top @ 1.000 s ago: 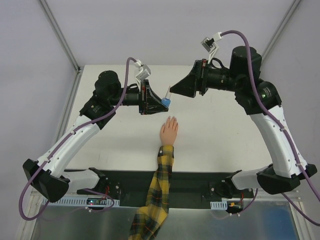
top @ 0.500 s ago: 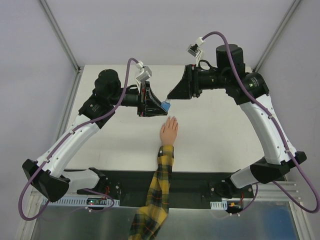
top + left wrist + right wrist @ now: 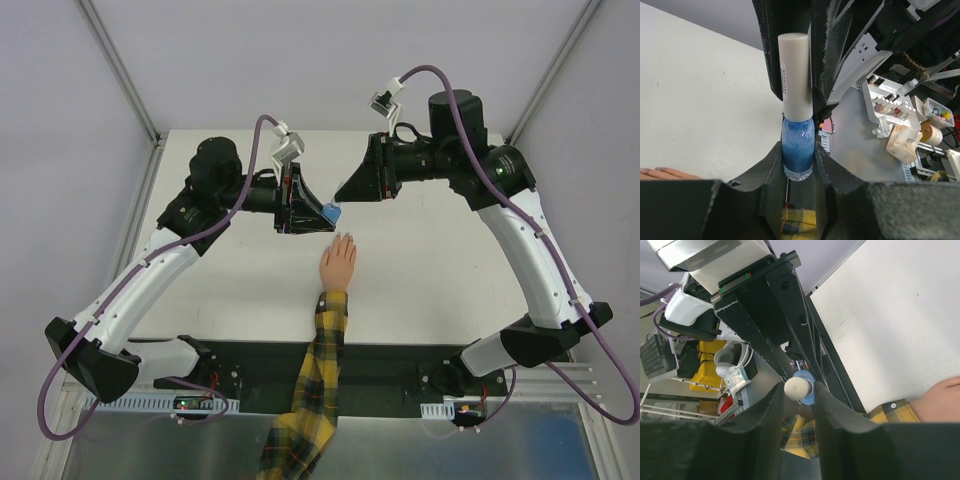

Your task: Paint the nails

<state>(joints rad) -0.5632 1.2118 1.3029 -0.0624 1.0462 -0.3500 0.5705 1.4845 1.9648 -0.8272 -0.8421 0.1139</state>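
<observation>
Left wrist view: left tool grips the bottle, right tool pinches its cap. Uncapping is in hand; next, twist and lift.

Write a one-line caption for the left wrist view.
Left gripper holds a small blue glass bottle by its base while the right gripper grips its white cylindrical cap.

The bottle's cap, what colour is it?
White cap on a blue bottle; best in the left wrist view.
</observation>
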